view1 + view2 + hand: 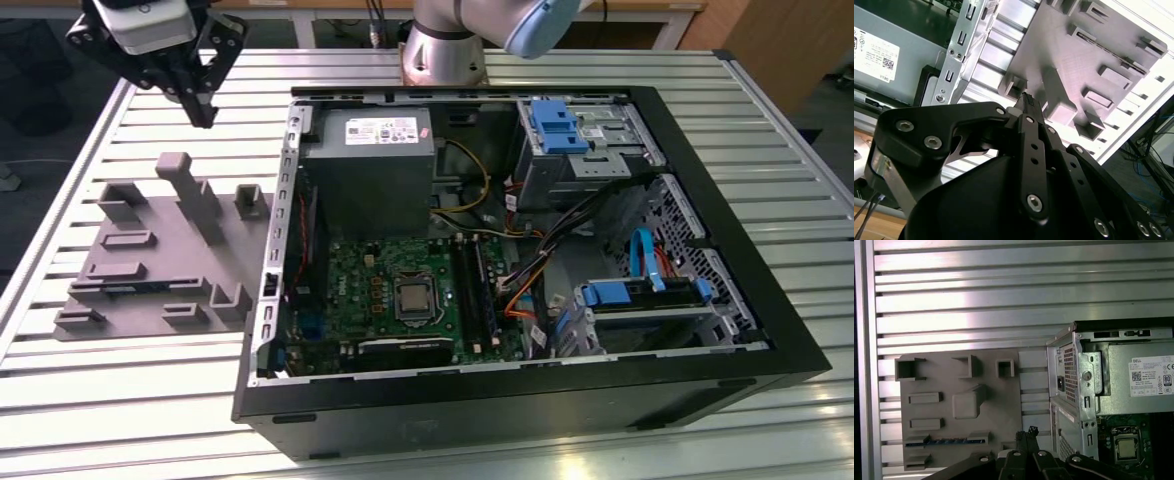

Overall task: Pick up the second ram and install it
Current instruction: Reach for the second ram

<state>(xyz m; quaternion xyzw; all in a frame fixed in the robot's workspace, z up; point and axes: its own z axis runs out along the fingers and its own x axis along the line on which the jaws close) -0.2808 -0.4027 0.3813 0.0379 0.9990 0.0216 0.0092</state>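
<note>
Seemingly claw (203, 115) pinched together, empty, near gray holder (999, 410); second ram (949, 441) thin blue strip in slot

Open bench (134, 400) surrounds the grey fixture (147, 240) except on the side by the computer case, and approach from above is free. The hand (203, 118) hangs over bare slats beside it. Upright posts (191, 195) rise near the slot holding the second ram (949, 441). Inside the case (534, 395), the memory slots (477, 290) lie between the processor socket (414, 298) and crowding cables (527, 280), with the power supply (367, 165) close by.
</note>
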